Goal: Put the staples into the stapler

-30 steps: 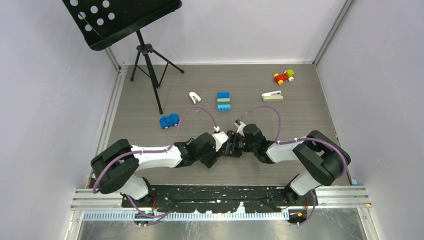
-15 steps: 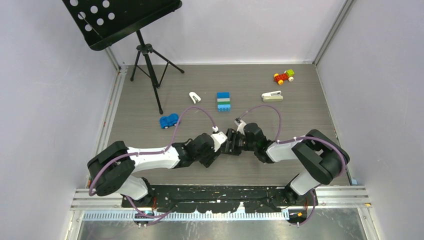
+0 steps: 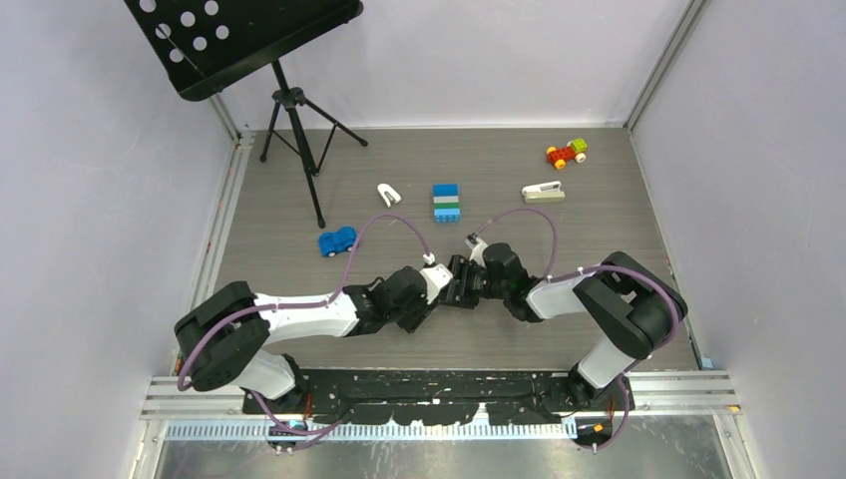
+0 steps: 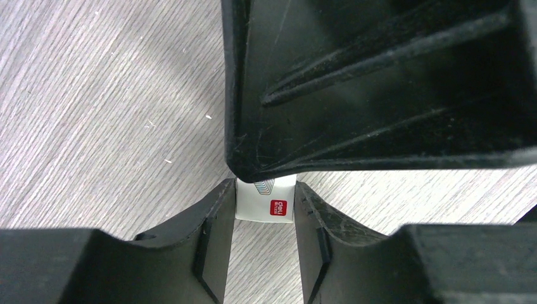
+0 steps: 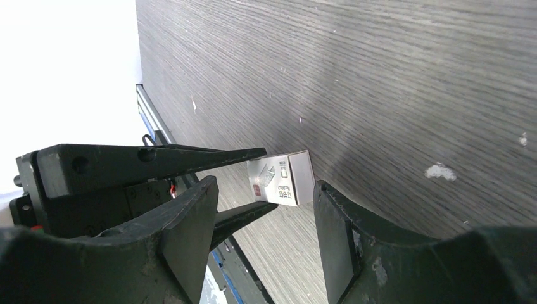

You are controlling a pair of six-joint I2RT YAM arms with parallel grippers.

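A tiny white box with a red mark is pinched between my left gripper's fingertips, just above the table. The right wrist view shows the box too, held by the left gripper's thin black fingers. My right gripper is open, its two fingers straddling the box with gaps on both sides. In the top view the two grippers meet nose to nose at the table's middle front. The beige-and-white stapler lies far off at the back right. The staple strip itself is hidden.
A blue toy car, a small white clip, a blue-green-white brick stack and a red-yellow toy car lie on the grey table. A black music stand stands at the back left.
The right gripper has crept slightly to the left, and the two are still together. The right arm's elbow has shifted a little to the left. The left gripper has closed on the box.
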